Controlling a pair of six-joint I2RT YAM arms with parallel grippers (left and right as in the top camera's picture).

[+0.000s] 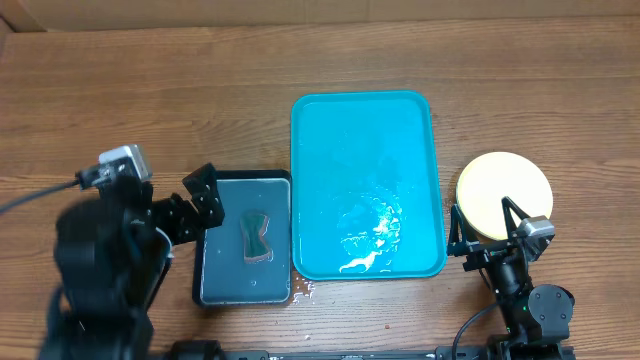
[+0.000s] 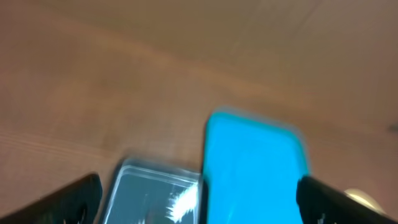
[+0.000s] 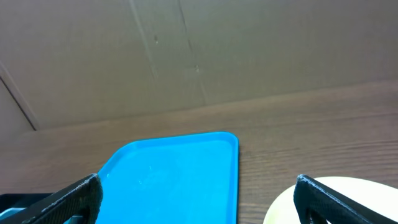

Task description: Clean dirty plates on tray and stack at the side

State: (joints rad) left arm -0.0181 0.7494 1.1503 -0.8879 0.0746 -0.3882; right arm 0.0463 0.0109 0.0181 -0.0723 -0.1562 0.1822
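The turquoise tray lies in the middle of the table with no plates on it, only wet glints near its front. It also shows in the left wrist view and the right wrist view. A pale yellow plate stack sits on the table right of the tray; its edge shows in the right wrist view. How many plates are in it cannot be told. My left gripper is open and empty at the left edge of the dark tray. My right gripper is open and empty at the plate's front edge.
A smaller dark grey tray with water and a teal sponge sits left of the turquoise tray; it shows blurred in the left wrist view. A little water lies on the wood at its front right corner. Cardboard backs the table.
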